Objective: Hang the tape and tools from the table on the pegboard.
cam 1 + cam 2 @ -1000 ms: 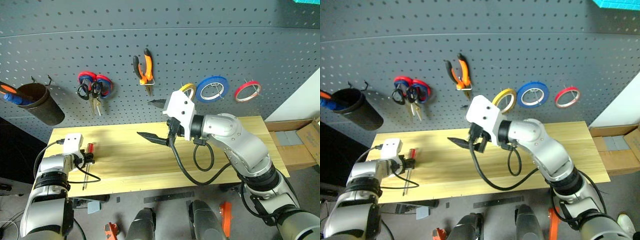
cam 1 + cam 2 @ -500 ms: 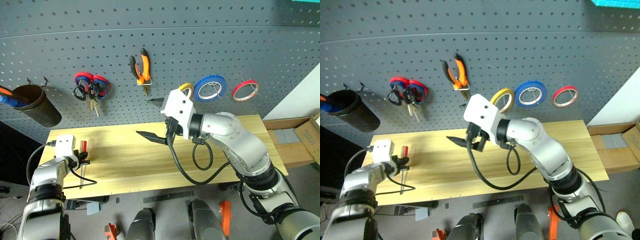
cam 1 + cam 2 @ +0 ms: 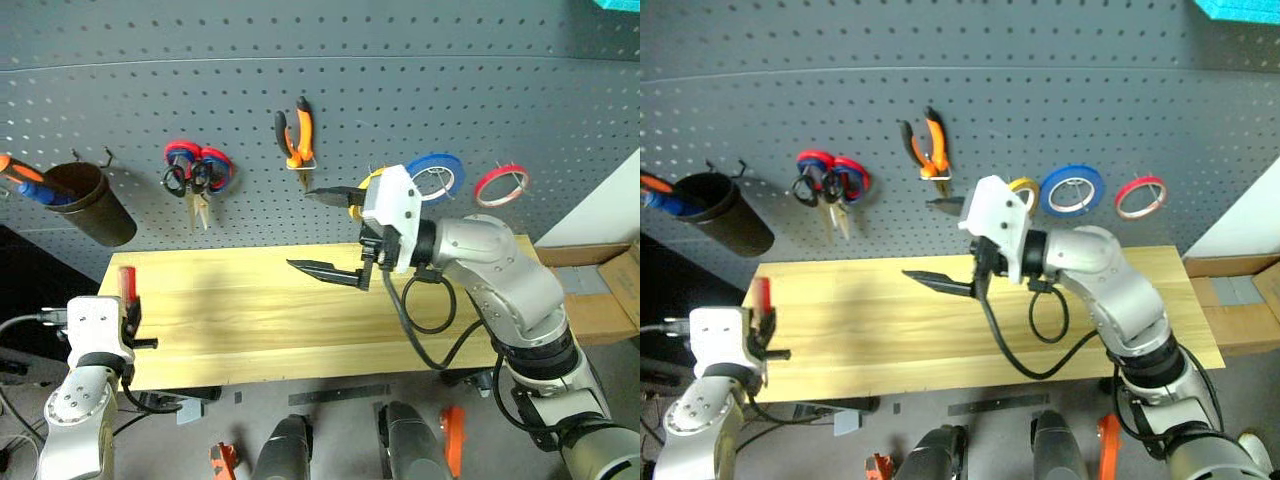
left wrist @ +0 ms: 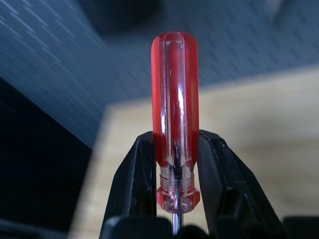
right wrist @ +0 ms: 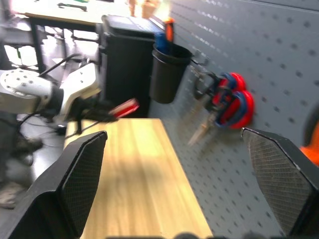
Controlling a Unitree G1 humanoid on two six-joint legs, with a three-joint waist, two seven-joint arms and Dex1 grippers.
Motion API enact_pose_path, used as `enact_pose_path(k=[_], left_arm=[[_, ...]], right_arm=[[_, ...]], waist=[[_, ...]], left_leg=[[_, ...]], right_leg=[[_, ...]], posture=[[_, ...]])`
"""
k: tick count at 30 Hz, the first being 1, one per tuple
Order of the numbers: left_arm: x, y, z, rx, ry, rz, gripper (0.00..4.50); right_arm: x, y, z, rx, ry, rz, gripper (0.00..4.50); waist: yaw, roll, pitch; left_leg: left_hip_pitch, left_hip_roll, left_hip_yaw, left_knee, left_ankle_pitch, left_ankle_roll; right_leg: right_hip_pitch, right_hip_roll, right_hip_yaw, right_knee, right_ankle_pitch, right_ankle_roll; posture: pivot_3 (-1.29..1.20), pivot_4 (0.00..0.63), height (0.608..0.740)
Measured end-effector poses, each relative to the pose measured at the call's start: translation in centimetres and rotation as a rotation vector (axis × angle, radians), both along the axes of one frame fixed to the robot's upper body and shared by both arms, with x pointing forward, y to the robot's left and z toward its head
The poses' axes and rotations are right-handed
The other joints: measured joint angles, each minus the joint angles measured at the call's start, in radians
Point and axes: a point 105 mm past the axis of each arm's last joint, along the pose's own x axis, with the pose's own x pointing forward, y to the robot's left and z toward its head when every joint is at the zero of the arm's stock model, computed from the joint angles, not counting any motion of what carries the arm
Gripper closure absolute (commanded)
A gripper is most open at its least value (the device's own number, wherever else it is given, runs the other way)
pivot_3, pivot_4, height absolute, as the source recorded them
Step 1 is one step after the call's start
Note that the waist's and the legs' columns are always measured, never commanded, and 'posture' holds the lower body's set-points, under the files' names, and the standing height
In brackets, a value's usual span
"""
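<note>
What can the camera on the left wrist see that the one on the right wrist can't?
Left wrist view: the black fingers of the left gripper clamped on the lower end of the screwdriver, handle upright. Right wrist view: the right gripper wide open, the scissors and shears on the pegboard, and a black cup. Both show the screwdriver, the table and the pegboard.

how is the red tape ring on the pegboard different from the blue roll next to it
The red tape ring is thin and narrow; the blue roll is wider and larger across. The red ring hangs farthest right, while the blue roll sits between it and the yellow roll. Both hang on the pegboard.
</note>
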Motion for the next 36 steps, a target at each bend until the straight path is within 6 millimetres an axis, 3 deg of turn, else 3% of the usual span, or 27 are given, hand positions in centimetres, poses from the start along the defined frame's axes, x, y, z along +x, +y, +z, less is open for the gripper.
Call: enact_pose_path(k=[3,12,18,24,29,32,36], left_arm=[[0.8,-0.3,3.2,0.06,-0.119,-0.006,3.7],[2.6,-2.8,8.5,0.086,-0.322,-0.085,3.7],[4.0,-4.6,13.5,0.042,-0.472,-0.167,3.7],[4.3,-4.6,19.1,0.035,-0.611,-0.198,3.7],[4.7,-3.1,22.6,0.005,-0.691,-0.189,3.7],[5.1,-1.7,23.3,-0.016,-0.703,-0.162,3.7],[6.2,0.0,22.0,-0.043,-0.668,-0.125,3.7]], right_arm=[[0.1,-0.2,0.8,0.015,-0.009,0.025,0.0],[1.5,-0.8,1.0,0.002,0.009,0.016,0.0],[2.9,-1.8,2.5,0.016,-0.028,-0.078,0.0],[2.9,-2.2,3.0,0.021,-0.05,-0.109,0.0],[2.6,-2.1,3.2,0.029,-0.061,-0.111,0.0],[2.7,-2.1,3.3,0.035,-0.06,-0.12,0.0],[2.8,-2.0,3.4,0.045,-0.06,-0.128,0.0]], waist=[[0.015,-0.002,-0.006],[0.023,-0.007,-0.025],[0.023,-0.01,-0.037],[0.015,-0.011,-0.037],[0.008,-0.011,-0.038],[-0.002,-0.011,-0.039],[-0.01,-0.012,-0.039]], left_leg=[[0.0,-0.001,0.0,0.0,0.0,-0.001],[-0.001,-0.001,0.003,0.0,0.0,-0.001],[0.0,-0.001,0.004,0.001,0.001,-0.002],[0.0,-0.001,0.005,0.001,0.001,-0.002],[0.0,-0.001,0.005,0.002,0.001,-0.002],[0.0,-0.001,0.005,0.002,0.001,-0.002],[0.0,-0.001,0.005,0.003,0.001,-0.002]], right_leg=[[0.0,0.0,0.0,0.0,0.0,0.0],[0.0,0.0,-0.001,-0.002,0.0,0.0],[0.0,0.001,-0.001,-0.001,0.0,0.0],[0.0,0.001,-0.001,0.0,0.0,0.0],[0.0,0.001,-0.001,0.001,0.0,0.0],[0.0,0.001,-0.001,0.002,0.0,0.0],[0.0,0.001,-0.001,0.002,0.0,0.0]], posture=[[0.0,0.153,0.74],[0.01,0.118,0.74],[0.0,0.116,0.74],[-0.01,0.113,0.74],[-0.02,0.115,0.74],[-0.03,0.115,0.74],[-0.03,0.114,0.74]])
